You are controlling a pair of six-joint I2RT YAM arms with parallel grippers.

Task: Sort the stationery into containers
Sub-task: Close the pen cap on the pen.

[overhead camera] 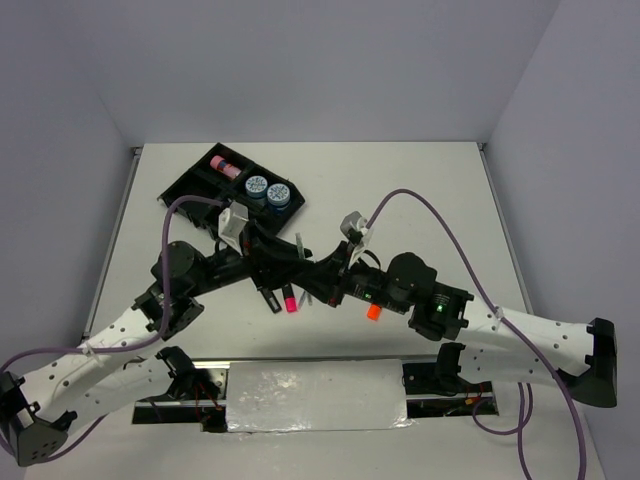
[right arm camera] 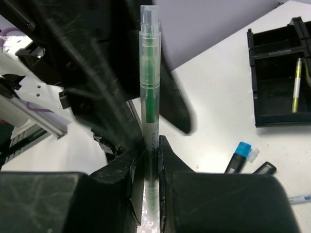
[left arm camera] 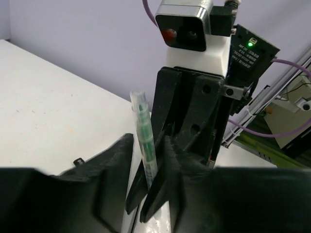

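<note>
A clear green highlighter pen (right arm camera: 149,97) stands upright, and my right gripper (right arm camera: 150,145) is shut on its lower barrel. My left gripper (left arm camera: 148,141) faces it with jaws apart, straddling the pen (left arm camera: 144,136) and the right fingertips (left arm camera: 154,204); a gap shows on its left side. From above, both grippers meet mid-table, left (overhead camera: 275,262) and right (overhead camera: 322,272), with the pen (overhead camera: 299,245) between them. The black tray (overhead camera: 190,185) at the far left holds a pink-capped tube (overhead camera: 225,165) and two blue tubs (overhead camera: 257,187). A yellow pen (right arm camera: 296,85) lies in one compartment.
A pink highlighter (overhead camera: 290,300) and an orange one (overhead camera: 372,311) lie on the table under the arms. A blue-capped highlighter (right arm camera: 238,158) lies near the tray (right arm camera: 272,119). Purple cables loop over both arms.
</note>
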